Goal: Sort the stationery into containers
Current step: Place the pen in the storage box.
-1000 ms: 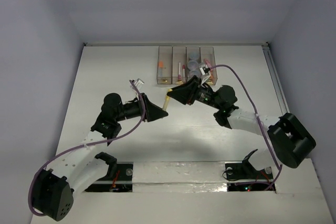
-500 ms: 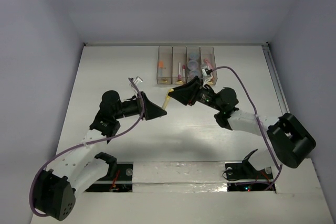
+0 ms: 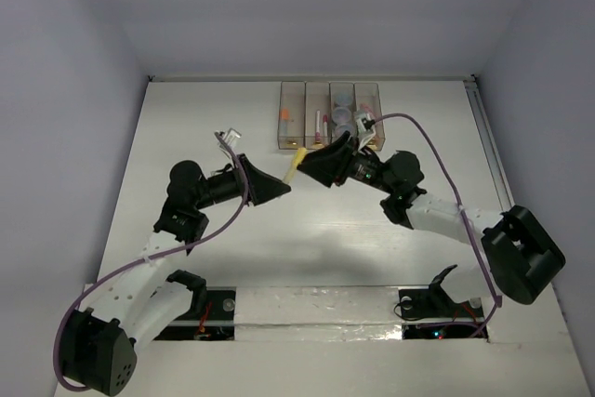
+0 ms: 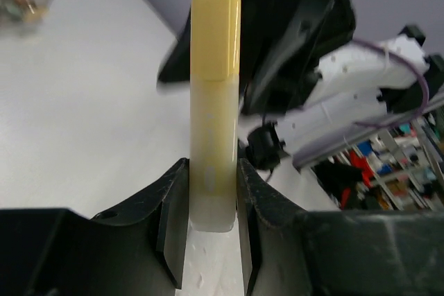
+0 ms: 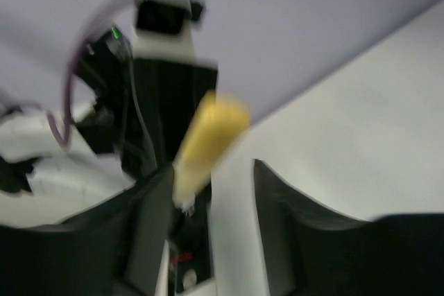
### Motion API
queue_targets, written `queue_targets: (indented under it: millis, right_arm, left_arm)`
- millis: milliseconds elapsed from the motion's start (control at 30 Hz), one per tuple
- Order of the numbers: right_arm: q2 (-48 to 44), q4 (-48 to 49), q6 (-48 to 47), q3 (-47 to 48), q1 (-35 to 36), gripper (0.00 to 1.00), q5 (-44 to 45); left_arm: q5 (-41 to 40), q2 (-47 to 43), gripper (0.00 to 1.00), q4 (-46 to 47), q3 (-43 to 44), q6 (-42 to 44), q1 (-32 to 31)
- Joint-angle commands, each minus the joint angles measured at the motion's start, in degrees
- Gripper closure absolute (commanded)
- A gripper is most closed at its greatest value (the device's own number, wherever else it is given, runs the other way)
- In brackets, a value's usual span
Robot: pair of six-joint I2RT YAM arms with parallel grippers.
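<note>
Overlooking top view: left gripper clamps yellow marker, right gripper facing it; containers just beyond both, bare table to its left.
Left wrist: marker's long axis straight up from fingers, cap farthest.
Right wrist: jaws parted around cap (blurred), gap beside one finger.

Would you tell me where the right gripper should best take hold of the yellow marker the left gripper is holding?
Probably on the free capped half of the yellow marker, coming across its length from opposite the left gripper, which clamps the pale base.
</note>
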Motion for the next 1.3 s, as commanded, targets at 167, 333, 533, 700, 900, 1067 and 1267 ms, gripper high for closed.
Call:
queue_targets:
  millis: [167,333,533,700,900,1067,1267]
  right_arm:
    - [-5.25,-12.37,-4.95,-0.27,4.70,0.23,-8.25]
    - [-15.69,-20.01,-10.57,-4.40,4.70,0.14,-2.02]
    - [-25.11,-32.15,-15.86,-12.04,4.70,0.15,9.23]
    - [-30.47,-41.01,-17.18,-14.68,4.70,0.18,18.64]
    - [-32.77,-45.59,-17.79,-15.92,4.70,0.21,21.90]
    - [-34.79,-49.20,-18.67,-15.22,4.70,0.21,23.39]
    - [-36.64,-50.96,-19.55,-15.57,4.70,0.21,24.45]
  left_arm:
    - [-10.51,-1.98,1.00,17.06,3.02,-0.85,1.40]
    - [-16.91,-0.58,1.00,14.52,3.81,1.61,1.40]
    - [-28.25,7.40,1.00,12.84,9.07,2.67,0.87]
    - [-37.22,17.78,1.00,6.36,17.07,7.22,0.87]
    - [-46.10,32.20,1.00,1.77,27.97,11.19,0.87]
    - [-51.99,43.27,1.00,-2.45,36.93,14.53,0.87]
    - [-56.13,54.79,1.00,-9.48,47.57,17.43,0.87]
